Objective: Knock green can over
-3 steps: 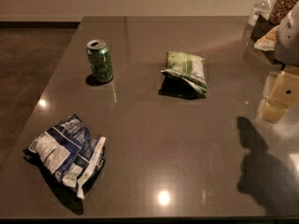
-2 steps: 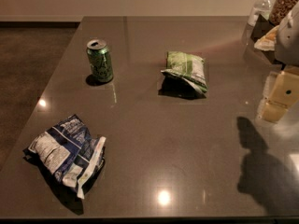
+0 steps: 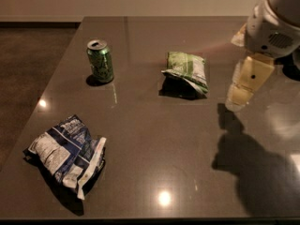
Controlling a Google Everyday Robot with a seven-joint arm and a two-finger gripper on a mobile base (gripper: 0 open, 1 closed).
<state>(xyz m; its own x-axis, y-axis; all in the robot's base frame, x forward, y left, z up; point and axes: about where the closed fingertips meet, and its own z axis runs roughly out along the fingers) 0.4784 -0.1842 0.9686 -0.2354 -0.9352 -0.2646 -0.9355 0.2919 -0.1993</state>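
The gripper hangs at the right side of the tabletop, under the white housing of the arm, and its shadow lies on the surface below it. It is open. No object is near it, so I judge that it carries nothing.

The nearest thing to it is a green-and-white snack bag, near the middle of the far half. Further to the left, near the far left corner and well apart from the gripper, the green can stands upright with its silver top showing. A blue-and-white bag lies crumpled at the near left.

The can is probably light, with stiff thin walls and a smooth, slippery side. It is taller than it is wide, so it should tip easily. No grasp is needed, I think. A sideways push high on its wall, near the rim, should tip it, while a low push may only slide it across the glossy surface.

I count one can, two bags and one gripper.
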